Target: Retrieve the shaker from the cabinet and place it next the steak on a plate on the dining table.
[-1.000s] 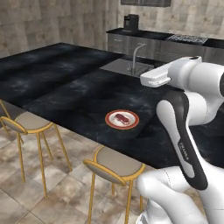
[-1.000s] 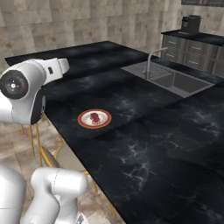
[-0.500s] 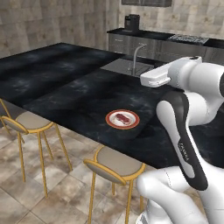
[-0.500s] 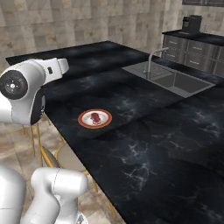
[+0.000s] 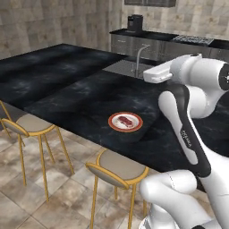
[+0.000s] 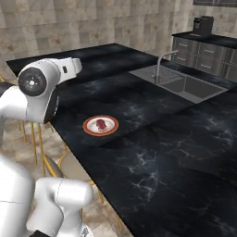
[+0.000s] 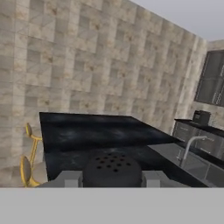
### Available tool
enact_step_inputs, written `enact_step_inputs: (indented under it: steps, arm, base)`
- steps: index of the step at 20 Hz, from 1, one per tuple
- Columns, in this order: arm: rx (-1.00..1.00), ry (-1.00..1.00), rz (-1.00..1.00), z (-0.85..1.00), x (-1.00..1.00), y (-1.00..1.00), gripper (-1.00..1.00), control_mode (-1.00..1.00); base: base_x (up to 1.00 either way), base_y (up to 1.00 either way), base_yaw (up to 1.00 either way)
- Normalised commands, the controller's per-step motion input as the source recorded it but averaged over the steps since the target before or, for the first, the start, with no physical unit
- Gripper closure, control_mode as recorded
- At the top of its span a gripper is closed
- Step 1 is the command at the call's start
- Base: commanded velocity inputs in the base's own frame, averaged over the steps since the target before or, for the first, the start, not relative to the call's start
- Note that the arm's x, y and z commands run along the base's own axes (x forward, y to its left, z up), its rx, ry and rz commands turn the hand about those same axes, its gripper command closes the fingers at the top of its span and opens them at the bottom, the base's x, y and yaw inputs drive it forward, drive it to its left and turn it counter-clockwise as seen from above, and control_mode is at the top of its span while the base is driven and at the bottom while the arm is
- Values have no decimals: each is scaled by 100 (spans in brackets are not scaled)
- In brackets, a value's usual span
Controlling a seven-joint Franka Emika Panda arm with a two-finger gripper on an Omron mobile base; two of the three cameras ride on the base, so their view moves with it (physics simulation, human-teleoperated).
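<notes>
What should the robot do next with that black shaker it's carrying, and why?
Probably swing the hand down toward the plate. The hand view shows the shaker clamped between the fingers, its holed cap facing the camera and high over the dining table. The steak lies on the plate near the table's edge, with bare marble beside the plate.

Both base views look forward and down from behind the white arm, the left one over the large black marble table (image 5: 67, 85) from its stool side, the right one from the arm's other side; they share the round white orange-rimmed plate (image 5: 125, 122) (image 6: 100, 125), the sunken steel sink (image 5: 126, 68) (image 6: 185, 85) and the far counter. The hand view sits lower and looks level across the table (image 7: 87, 131) toward the tiled stone wall (image 7: 87, 65). A black perforated cap (image 7: 112, 168), probably very near the lens, sits at its bottom edge.
</notes>
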Motion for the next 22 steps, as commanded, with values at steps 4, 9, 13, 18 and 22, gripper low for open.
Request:
enact_step_inputs:
  steps: [4, 9, 13, 18, 22]
  arm:
    - [0, 0, 9, -19, 15, -57, 100, -100]
    - [0, 0, 21, -25, 2, -53, 100, -100]
    - [0, 0, 19, -20, 3, -31, 100, -100]
    - [0, -5, 3, -33, 26, -29, 100, -100]
    - [0, -2, 0, -61, 20, -28, 100, -100]
  base:
    - [0, 0, 0]
    - [0, 0, 0]
    - [0, 0, 0]
    - [0, 0, 0]
    - [0, 0, 0]
